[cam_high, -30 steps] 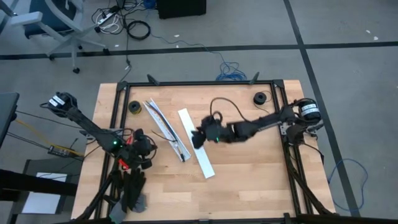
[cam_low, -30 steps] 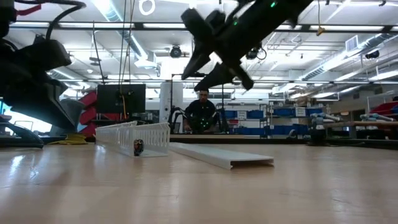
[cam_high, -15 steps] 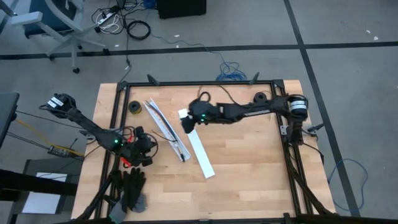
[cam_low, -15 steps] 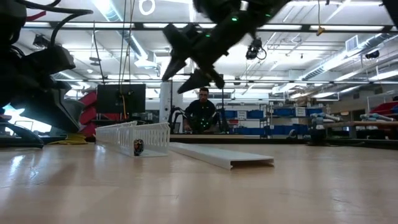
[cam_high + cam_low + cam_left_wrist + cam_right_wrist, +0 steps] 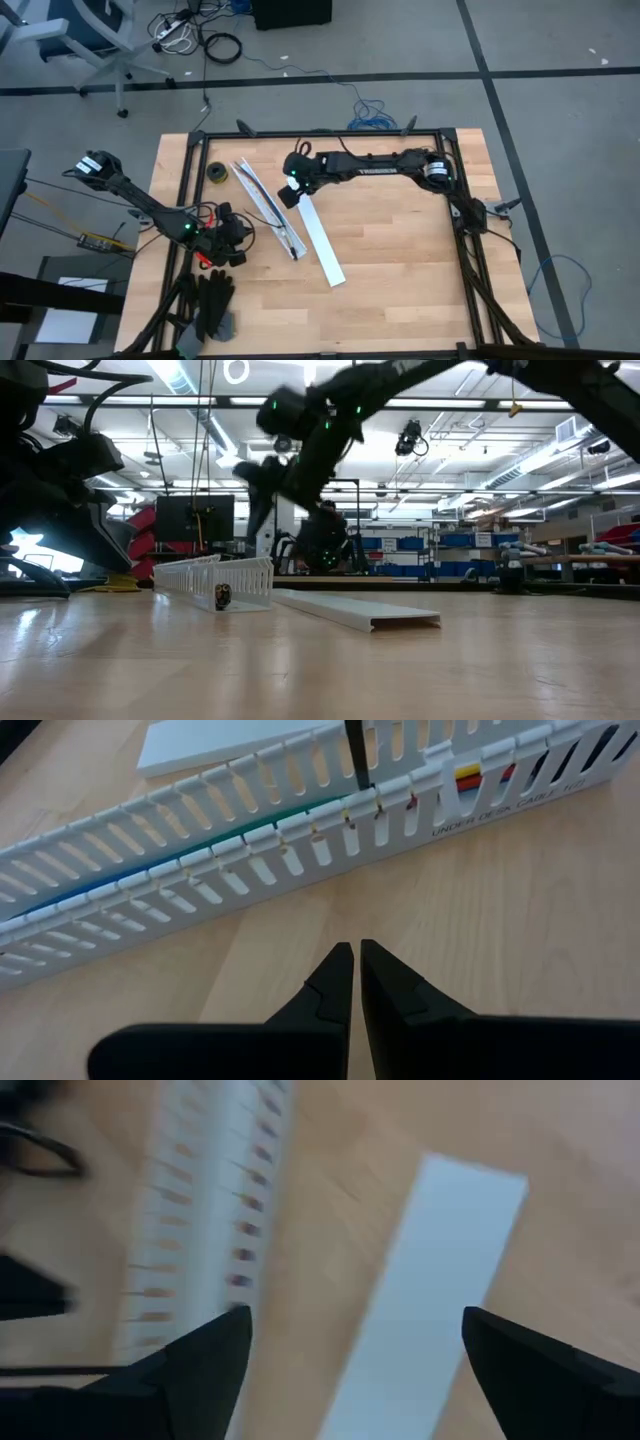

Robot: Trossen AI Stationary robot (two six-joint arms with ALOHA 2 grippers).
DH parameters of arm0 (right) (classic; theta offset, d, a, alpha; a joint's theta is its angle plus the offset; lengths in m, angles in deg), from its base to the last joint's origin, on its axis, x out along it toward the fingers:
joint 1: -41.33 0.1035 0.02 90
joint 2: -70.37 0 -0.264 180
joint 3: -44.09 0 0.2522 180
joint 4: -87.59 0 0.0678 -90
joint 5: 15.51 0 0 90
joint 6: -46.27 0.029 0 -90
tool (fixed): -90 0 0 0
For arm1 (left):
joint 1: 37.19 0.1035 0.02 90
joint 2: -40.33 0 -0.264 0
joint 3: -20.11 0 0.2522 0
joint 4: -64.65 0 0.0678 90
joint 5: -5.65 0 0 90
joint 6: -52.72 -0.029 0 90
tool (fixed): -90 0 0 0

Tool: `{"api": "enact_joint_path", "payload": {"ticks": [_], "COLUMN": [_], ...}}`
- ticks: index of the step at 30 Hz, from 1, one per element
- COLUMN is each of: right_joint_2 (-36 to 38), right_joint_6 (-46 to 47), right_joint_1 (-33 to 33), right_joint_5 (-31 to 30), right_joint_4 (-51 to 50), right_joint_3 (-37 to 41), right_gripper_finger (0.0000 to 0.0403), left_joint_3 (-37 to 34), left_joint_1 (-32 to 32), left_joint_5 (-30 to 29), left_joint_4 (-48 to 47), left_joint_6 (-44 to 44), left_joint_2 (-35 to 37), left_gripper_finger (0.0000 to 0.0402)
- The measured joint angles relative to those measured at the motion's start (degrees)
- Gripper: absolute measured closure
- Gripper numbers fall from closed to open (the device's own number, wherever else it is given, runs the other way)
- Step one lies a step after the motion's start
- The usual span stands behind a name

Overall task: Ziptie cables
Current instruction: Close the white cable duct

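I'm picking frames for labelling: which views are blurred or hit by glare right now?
Right wrist view: motion-smeared; slotted channel and white cover soft. Low view: right claw blurred and dark against bright ceiling lights. Left wrist view: crisp, cables readable. High view: evenly lit, no glare.

grey floor (image 5: 560,60) all around the work area, crossed by dark seam lines, with a light office chair (image 5: 85,35) sitting at the far left corner. beside it a white power strip (image 5: 172,32) and a coil of black cord (image 5: 222,47) lie loose on the floor, and a tangle of blue cable (image 5: 372,112) rests just past the far edge. a black box (image 5: 290,12) stands at the very back. from table height, the room opens into a big workshop: bright strip lights (image 5: 180,375) overhead, a dark monitor (image 5: 193,518), blue shelving (image 5: 400,545) behind, and a person (image 5: 322,540) seated in the distance.
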Motion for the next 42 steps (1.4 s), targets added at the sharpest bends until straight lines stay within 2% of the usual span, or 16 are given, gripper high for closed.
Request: {"api": "enact_joint_path", "payload": {"ticks": [7, 25, 34, 42], "right_joint_2": [-2.36, -3.06, -8.40, -9.01], "right_joint_6": [4.56, 6.68, 8.70, 8.95], "right_joint_1": [-2.25, -0.17, 1.41, 1.89], "right_joint_5": [0.30, -0.09, -2.66, -5.25], "right_joint_4": [-9.97, -2.28, -7.93, -8.42], "right_joint_3": [0.00, -0.08, -0.41, -0.23], "right_gripper_finger": [0.0048, 0.0057, 0.0058, 0.0060], "left_joint_3": [0.00, 0.00, 0.00, 0.00], "left_joint_1": [0.00, 0.00, 0.01, 0.02], "left_joint_5": [0.02, -0.04, -0.20, -0.22], "left_joint_4": [0.09, 0.85, 1.43, 2.38], "left_joint_6": [0.00, -0.17, -1.23, -1.64], "left_joint_2": [0.01, 0.01, -0.02, -0.02], "left_gripper_finger": [0.0402, 0.0402, 0.0402, 0.0402]}}
